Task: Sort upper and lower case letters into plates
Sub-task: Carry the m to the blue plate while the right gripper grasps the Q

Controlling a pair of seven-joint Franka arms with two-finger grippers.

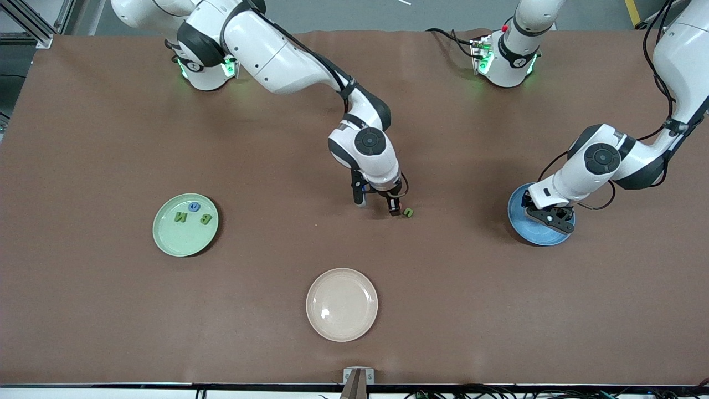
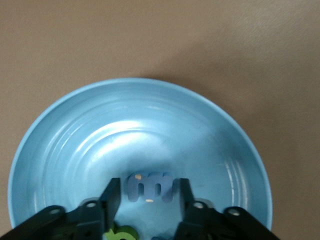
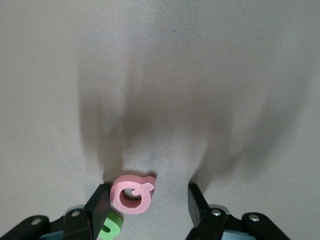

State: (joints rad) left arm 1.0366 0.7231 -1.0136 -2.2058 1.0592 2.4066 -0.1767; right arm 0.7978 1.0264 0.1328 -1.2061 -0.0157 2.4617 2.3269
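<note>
My right gripper (image 1: 378,206) is down at mid-table, fingers (image 3: 100,202) apart around a pink letter (image 3: 132,194) lying flat on the brown table (image 1: 83,310); one finger is touching or nearly touching it, the other stands clear. A small green letter (image 1: 408,212) lies just beside the gripper, toward the left arm's end.

My left gripper (image 2: 148,200) hangs low over the blue plate (image 1: 520,233), fingers part open with a blue letter (image 2: 150,186) between them on the plate floor; I see gaps on both sides. Another green piece (image 2: 121,233) shows at the gripper's base.

The mint plate (image 1: 166,241) holds three letters (image 1: 193,215). A cream plate (image 1: 342,330) sits nearest the camera, well apart from both grippers.
</note>
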